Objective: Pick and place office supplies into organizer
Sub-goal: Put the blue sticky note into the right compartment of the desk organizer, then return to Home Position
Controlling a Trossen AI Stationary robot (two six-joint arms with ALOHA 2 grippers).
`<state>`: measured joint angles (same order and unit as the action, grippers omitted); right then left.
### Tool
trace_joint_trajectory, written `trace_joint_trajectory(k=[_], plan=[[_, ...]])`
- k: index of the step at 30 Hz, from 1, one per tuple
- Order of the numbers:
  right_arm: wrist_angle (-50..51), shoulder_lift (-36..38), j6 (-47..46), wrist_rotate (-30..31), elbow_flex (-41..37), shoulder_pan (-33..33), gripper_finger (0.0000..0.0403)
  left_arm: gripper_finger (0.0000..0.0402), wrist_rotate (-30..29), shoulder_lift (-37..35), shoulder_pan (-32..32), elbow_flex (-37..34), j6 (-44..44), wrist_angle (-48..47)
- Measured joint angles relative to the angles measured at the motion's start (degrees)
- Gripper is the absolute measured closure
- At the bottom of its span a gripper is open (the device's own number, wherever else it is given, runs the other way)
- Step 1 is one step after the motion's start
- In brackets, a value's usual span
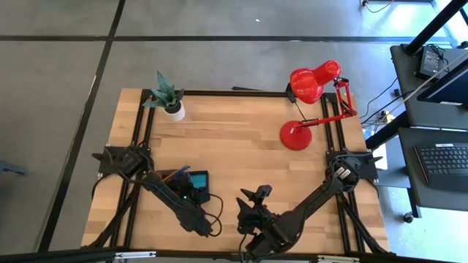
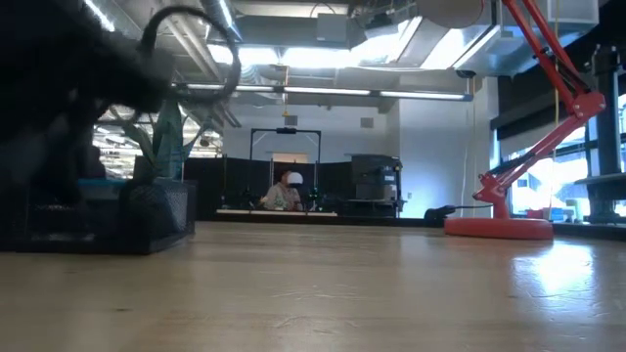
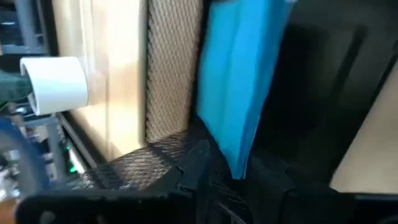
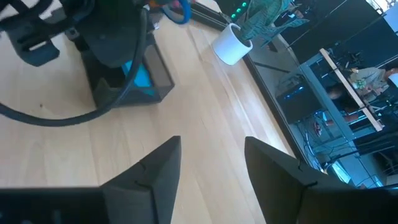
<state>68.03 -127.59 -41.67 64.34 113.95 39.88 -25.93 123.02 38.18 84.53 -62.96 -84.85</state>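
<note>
- The blue sticky-note pad (image 3: pixel 239 81) filled the upper middle of the left wrist view, closest to the lens. It stood on edge, tilted, inside a compartment of the organizer (image 3: pixel 165 68).
- The left gripper (image 4: pixel 118 50) hung directly over that compartment, at the upper left of the right wrist view. Whether it clasped the pad or had let it go could not be told.
- The organizer sat at the lower left of the table (image 1: pixel 241 146) in the high view, with the pad's blue showing inside it.
- Judged from this, the step in hand was the placing of the pad, at or about the moment of release.
- The next move called for a straight lift clear of the mesh walls, so that the leaning pad was not dragged out again.
- The right gripper (image 4: pixel 211 146) waited at the lower middle of the high view, beside the organizer. It was released, with nothing between its fingers.
- Further out, the potted plant (image 1: pixel 167 96) stood at the upper left of the table and the red lamp (image 1: pixel 307 109) at the upper right, both well apart from the work.
</note>
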Motion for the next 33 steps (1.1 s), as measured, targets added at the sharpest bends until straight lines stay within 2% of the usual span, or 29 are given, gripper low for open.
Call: trace_joint_trajectory(k=[7, 15, 21, 23, 27, 30, 33], plan=[[0.07, 0.0, 0.23, -0.02, 0.0, 0.0, 0.0222, 0.0292, -0.15, -3.4, -0.03, 0.5, 1.46, 0.12], [0.46, 0.0, 0.33, -0.04, 0.0, 0.04, 0.0222, 0.0286, 3.43, -7.97, -0.03, 0.5, 4.65, -0.27], [2.56, 0.0, 0.15, -0.37, 0.0, 0.49, 0.0222, 0.0288, 4.88, -16.14, 1.42, 0.5, 7.98, -0.11], [4.82, 0.09, -0.14, -0.99, 0.0, 0.95, 0.0222, 0.0291, 3.71, -20.58, 2.52, 0.5, 8.17, 0.15], [8.88, 1.48, -2.44, -5.86, 0.0, 1.11, 0.0222, 0.0296, -2.36, -29.67, 4.82, 0.37, 9.22, 2.79], [10.17, 2.3, -2.16, -6.75, 0.0, 0.87, 0.0222, 0.03, -6.72, -35.78, 5.83, -0.73, 13.7, 7.53], [10.62, 2.67, 1.31, -6.62, 0.0, -0.17, 0.0222, 0.0304, -7.43, -41.36, 5.67, -4.31, 20.33, 15.77]])
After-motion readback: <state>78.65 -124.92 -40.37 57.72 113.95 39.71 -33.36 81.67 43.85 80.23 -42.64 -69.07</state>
